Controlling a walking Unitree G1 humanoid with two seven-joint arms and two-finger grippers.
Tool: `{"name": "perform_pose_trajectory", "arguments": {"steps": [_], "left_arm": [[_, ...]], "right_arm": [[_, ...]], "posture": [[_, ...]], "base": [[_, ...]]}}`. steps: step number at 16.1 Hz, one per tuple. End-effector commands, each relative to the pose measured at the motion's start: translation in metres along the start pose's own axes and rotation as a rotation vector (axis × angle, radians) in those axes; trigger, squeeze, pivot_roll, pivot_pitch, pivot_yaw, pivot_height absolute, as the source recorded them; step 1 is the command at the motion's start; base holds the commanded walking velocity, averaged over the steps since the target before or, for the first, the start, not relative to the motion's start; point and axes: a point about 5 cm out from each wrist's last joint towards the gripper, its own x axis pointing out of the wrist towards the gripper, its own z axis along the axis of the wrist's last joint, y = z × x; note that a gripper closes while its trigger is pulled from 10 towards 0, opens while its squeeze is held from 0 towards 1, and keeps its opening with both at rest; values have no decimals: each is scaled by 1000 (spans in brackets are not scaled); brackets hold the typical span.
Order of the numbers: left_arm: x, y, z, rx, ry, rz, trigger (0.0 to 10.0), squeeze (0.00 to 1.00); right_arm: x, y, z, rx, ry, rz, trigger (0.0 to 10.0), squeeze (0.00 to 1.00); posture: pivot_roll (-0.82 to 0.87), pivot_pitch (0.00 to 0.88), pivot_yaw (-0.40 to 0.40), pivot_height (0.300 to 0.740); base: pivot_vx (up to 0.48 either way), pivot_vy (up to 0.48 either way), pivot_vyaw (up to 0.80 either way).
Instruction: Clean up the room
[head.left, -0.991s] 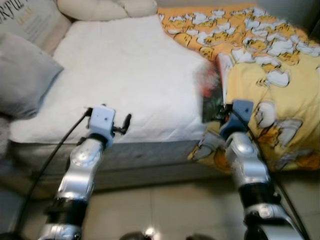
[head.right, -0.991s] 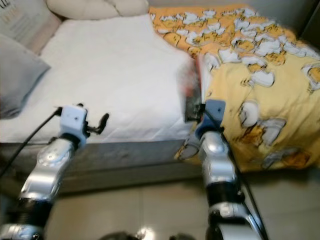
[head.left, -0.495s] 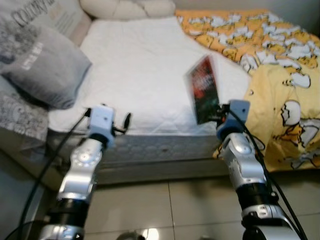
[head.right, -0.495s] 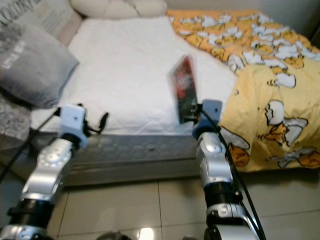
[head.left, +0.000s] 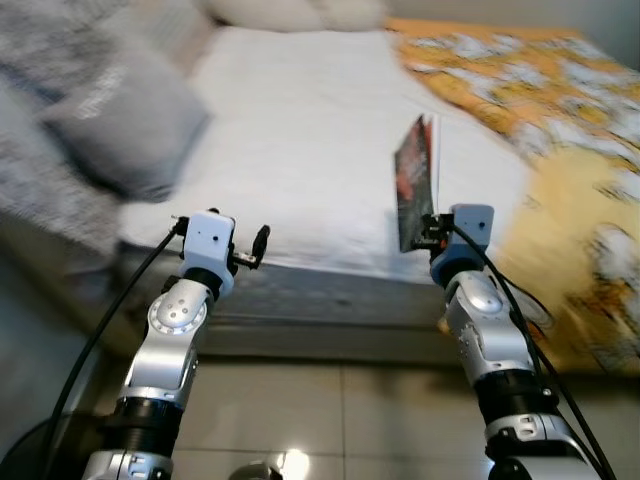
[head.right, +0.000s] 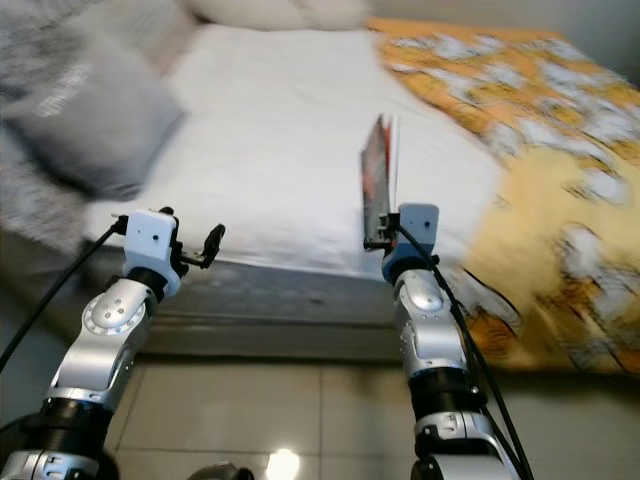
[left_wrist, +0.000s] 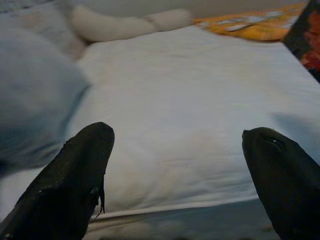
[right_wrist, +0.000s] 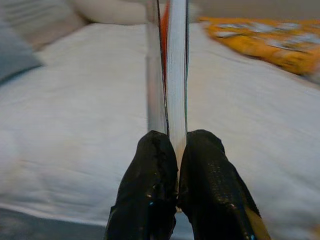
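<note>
Since half a second ago the camera has swung, pushing the grey pillow further right, and the book now stands edge-on rather than showing its cover. One bed lies ahead, its near edge just beyond both tools, white sheet open between them. Right tool, raised at the bed edge, pinches the upright book at its bottom. Left tool is held level, fingers spread apart. One yellow patterned blanket covers the right side.

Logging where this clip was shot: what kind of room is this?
Most likely a bedroom: a bed with a white quilted mattress cover, a grey pillow and an orange cartoon-print duvet.
</note>
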Motion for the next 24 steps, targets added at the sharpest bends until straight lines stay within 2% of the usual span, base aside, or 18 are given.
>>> {"name": "perform_pose_trajectory", "arguments": {"steps": [1,3,5,9,14,24], "left_arm": [[0,2,3,-4,-12,5,10000,259],[0,2,3,-3,-13,2,10000,263],[0,2,3,-1,-13,-1,10000,271],[2,1,3,-3,-12,-6,10000,267],[4,2,4,-6,-14,1,10000,271],[9,7,5,-33,-13,50,10000,267]], "right_arm": [[5,6,18,-7,-73,30,10000,0],[5,6,18,-7,-74,27,10000,0],[6,2,18,43,-80,-7,10000,0],[6,1,18,57,-75,-5,10000,0],[7,-1,17,62,-54,-12,10000,0],[7,-1,14,54,-45,-8,10000,0]], "posture": [[-18,0,8,740],[-15,0,8,740],[-16,0,9,740],[-21,0,10,740],[-18,0,7,740],[-7,0,1,740]], "base": [[330,0,800],[330,0,800],[328,0,0],[336,0,0],[337,0,-746],[336,0,0]]}}
